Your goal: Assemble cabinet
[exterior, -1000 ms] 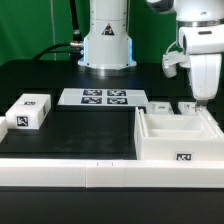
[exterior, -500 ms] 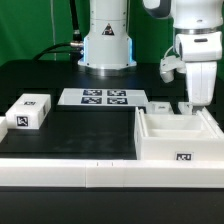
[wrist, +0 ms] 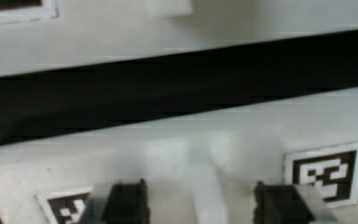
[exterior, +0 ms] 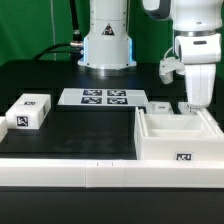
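Note:
The large white cabinet body, an open box with a tag on its front, stands at the exterior view's right. A smaller white tagged block lies at the exterior view's left. Low white tagged pieces lie just behind the body. My gripper hangs open over the one nearest the body's back edge. In the wrist view my gripper is open and empty. Its dark fingers are spread over a white surface bearing two tags. I cannot tell whether they touch it.
The marker board lies flat in front of the robot base; the other low tagged piece shows at the wrist view's top. The black table runs between block and body. A white ledge borders the front.
My gripper has shifted a little toward the exterior view's left, mostly in the first half second. The parts have not moved.

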`<state>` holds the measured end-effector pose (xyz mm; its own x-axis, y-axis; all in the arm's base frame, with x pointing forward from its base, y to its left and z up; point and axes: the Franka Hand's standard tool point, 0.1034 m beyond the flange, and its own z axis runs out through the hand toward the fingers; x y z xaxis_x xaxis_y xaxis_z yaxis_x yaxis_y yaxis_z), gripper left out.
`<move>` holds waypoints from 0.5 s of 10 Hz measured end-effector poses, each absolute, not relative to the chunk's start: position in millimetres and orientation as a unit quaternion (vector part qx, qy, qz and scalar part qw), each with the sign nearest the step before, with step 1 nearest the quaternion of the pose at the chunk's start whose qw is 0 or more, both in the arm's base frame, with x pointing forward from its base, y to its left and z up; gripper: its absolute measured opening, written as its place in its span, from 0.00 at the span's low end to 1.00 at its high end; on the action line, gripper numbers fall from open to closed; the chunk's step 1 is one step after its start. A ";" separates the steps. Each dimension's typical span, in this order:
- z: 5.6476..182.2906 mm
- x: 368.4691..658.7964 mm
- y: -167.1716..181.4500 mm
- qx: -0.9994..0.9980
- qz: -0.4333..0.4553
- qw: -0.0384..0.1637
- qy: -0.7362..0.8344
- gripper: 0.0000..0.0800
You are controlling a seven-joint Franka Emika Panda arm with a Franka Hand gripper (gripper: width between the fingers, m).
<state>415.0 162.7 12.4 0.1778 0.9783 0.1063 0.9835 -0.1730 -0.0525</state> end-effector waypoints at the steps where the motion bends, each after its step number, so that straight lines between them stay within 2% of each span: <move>1: 13.0 416.2 163.1 -0.766 -0.026 0.054 -0.641 0.08; 5: 13.0 416.3 163.1 -0.766 -0.026 0.053 -0.641 0.09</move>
<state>416.3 163.1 13.0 0.1779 0.9780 0.1091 0.9836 -0.1736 -0.0480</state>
